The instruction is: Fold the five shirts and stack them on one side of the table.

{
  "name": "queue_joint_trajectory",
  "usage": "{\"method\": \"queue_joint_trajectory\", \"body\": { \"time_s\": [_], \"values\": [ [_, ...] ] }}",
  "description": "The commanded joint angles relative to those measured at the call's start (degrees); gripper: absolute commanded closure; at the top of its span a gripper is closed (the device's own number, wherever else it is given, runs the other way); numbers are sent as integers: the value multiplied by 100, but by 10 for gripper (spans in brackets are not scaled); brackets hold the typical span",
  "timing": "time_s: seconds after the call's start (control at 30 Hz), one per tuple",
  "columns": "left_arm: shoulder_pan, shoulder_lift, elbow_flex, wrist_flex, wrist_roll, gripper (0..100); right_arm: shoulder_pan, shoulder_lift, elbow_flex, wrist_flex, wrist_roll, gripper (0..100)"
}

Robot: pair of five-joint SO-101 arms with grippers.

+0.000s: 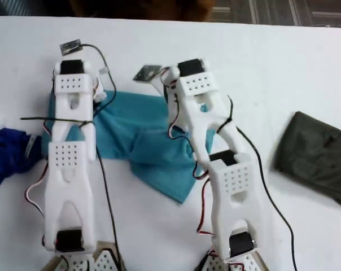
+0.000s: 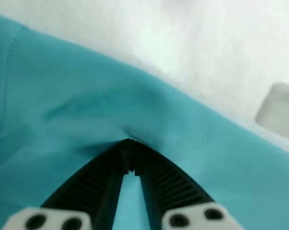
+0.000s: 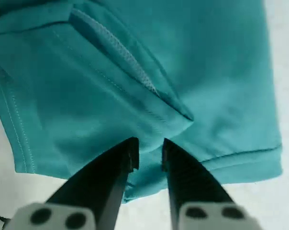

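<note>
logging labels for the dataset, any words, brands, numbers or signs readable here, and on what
No text can be read in any view.
The teal shirt, the blue shirt, the dark green shirt and the white table show no print.

the teal shirt [image 1: 153, 141] in front of you is soft, matt cloth, and the right wrist view shows you its stitched hems and smooth, creased folds. the blue shirt [image 1: 7, 155] and the olive shirt [image 1: 320, 155] are matt cloth too, the olive one duller. your table [image 1: 272, 62] is a smooth, matt white surface. the arms [image 1: 69, 169] wear matt white plastic shells, some panels pierced with small holes, and their wires [image 1: 105, 169] hang loose along them. the left gripper [image 2: 129, 158] has black plastic fingers [image 2: 94, 184] with fine ribs. the right gripper [image 3: 149, 153] has the same black plastic.
</note>
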Motion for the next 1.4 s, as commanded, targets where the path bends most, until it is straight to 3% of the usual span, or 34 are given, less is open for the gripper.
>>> {"method": "queue_joint_trajectory", "body": {
  "time_s": [0.0,0.47,0.63,0.87,1.13,1.37],
  "values": [
    [18,-18,-136,9,-44,976,-13,-312,18,-84,-44,826],
    [18,-18,-136,35,-44,976,-22,505,-9,-268,-35,829],
    [18,-18,-136,35,-44,976,-4,514,-9,-400,-44,990],
    [18,-18,-136,35,-44,976,-4,470,-53,-418,-44,980],
    [18,-18,-136,35,-44,976,268,514,-1310,-4,-44,981],
    [18,-18,-136,35,-44,976,259,532,-1688,-259,-9,981]
  ]
}}
